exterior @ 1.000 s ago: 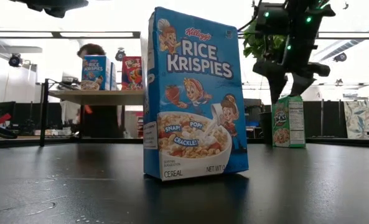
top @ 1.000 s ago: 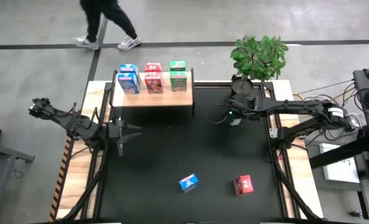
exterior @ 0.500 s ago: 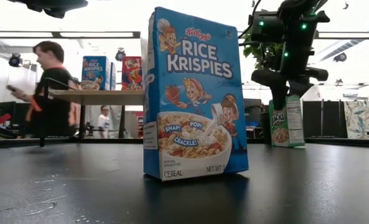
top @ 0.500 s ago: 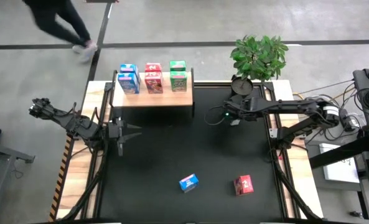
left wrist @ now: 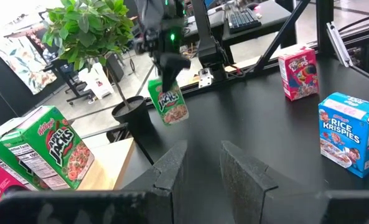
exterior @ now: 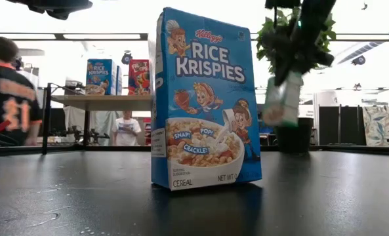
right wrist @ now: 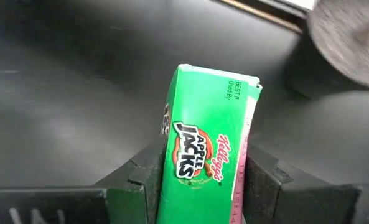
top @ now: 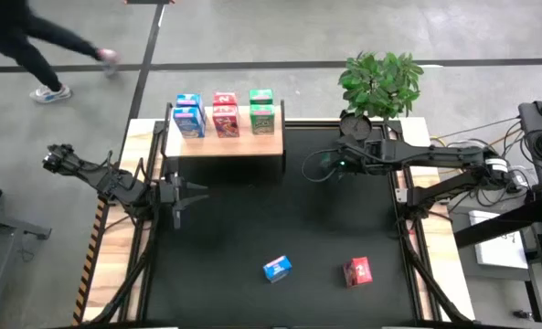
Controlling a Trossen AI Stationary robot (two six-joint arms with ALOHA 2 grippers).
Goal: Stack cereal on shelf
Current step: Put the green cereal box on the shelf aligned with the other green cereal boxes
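Observation:
My right gripper (top: 325,168) is shut on a green cereal box (right wrist: 200,155), held in the air over the table's far right part. The left wrist view shows this green box (left wrist: 169,104) hanging under the gripper. The pale wooden shelf (top: 225,146) at the far edge carries several blue, red and green boxes standing upright. A blue box (top: 277,267) and a red box (top: 357,270) stand on their bases on the black mat near the front edge. My left gripper (left wrist: 204,171) waits at the table's left side, open, nothing between its fingers. My right gripper pinches the green box's upper end (right wrist: 172,186) between its two fingers (right wrist: 137,183), one on each of two opposite faces. The fingers come from above, slanting down. The box hangs below them, tilted (exterior: 283,98) and lifted clear of the table.
A potted plant (top: 380,80) stands at the far right corner, just behind my right gripper. The blue box (exterior: 204,98) fills the middle of the low view. A person (top: 33,41) walks on the floor beyond the table's far left. Bare black mat (top: 252,210) lies between shelf and front boxes.
My right gripper has come down over the green box, which stood upright on the mat, and shut on it. It has then risen and shifted slightly toward the shelf. The box is now lifted clear and tilted. The person has walked leftward.

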